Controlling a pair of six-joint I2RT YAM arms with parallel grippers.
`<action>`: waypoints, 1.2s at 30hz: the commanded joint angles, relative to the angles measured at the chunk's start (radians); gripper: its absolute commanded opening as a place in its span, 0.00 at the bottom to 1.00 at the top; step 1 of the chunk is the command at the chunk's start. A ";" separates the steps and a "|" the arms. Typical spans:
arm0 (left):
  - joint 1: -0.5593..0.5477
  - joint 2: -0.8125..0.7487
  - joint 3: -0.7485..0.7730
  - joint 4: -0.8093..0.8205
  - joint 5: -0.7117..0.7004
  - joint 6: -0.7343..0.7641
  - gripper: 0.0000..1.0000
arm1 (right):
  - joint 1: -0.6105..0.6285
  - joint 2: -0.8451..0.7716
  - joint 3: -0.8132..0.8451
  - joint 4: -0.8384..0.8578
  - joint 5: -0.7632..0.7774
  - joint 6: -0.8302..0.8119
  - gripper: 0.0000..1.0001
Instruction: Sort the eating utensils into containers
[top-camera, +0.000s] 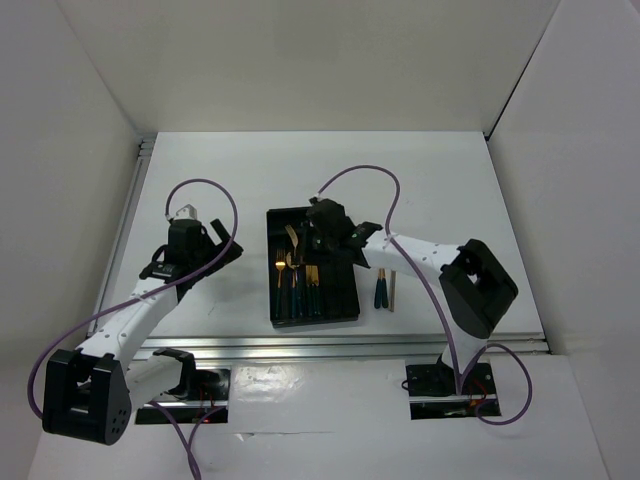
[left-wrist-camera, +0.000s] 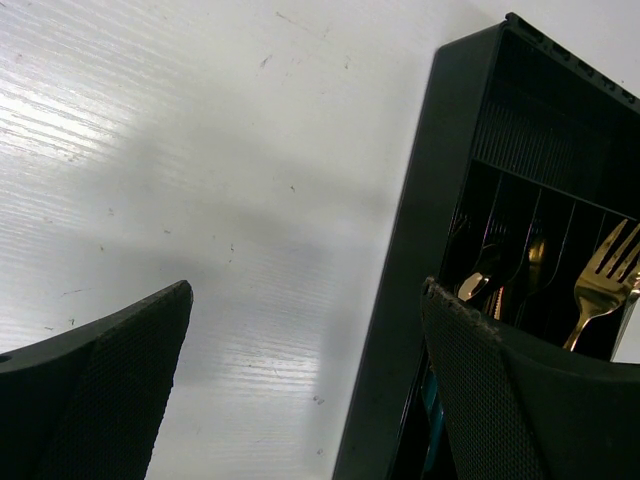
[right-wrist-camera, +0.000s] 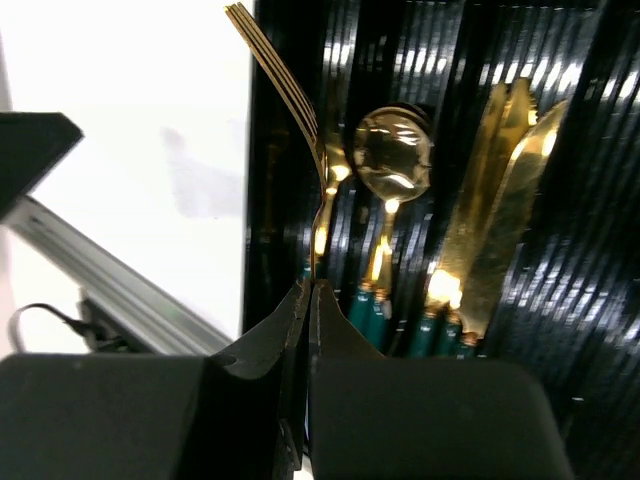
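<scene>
carrying a fork (right-wrist-camera: 290, 90) over the tray (top-camera: 342, 295), the right end effector (right-wrist-camera: 310, 300) has its fingers pressed together on the fork's neck, just where the gold meets the handle. the tines point away from the fingers and lean toward the tray's long outer wall. below it in the tray lie a spoon (right-wrist-camera: 392, 150) and, one lane further in, gold knives (right-wrist-camera: 505, 190), all lengthwise with teal handles toward the wrist.

this looks like the placing step. the next move calls for lowering the fork into the lane nearest that wall, level with the lane, then parting the fingers. whether it already touches the tray floor i cannot tell.

on the table (left-wrist-camera: 200, 150) just right of the tray wait a teal-handled piece (top-camera: 381, 291) and the tan stick (top-camera: 392, 290), side by side. the left end effector (left-wrist-camera: 305, 290) hangs spread and empty just left of the tray.
</scene>
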 joint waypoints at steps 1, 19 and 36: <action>0.005 -0.024 -0.003 0.012 -0.002 -0.007 1.00 | 0.009 -0.014 0.000 0.112 -0.034 0.076 0.00; 0.005 -0.043 -0.012 0.012 -0.002 -0.007 1.00 | 0.029 0.028 -0.046 0.211 -0.114 0.160 0.00; 0.005 -0.043 -0.012 0.012 -0.002 -0.007 1.00 | 0.038 0.127 -0.029 0.261 -0.116 0.170 0.00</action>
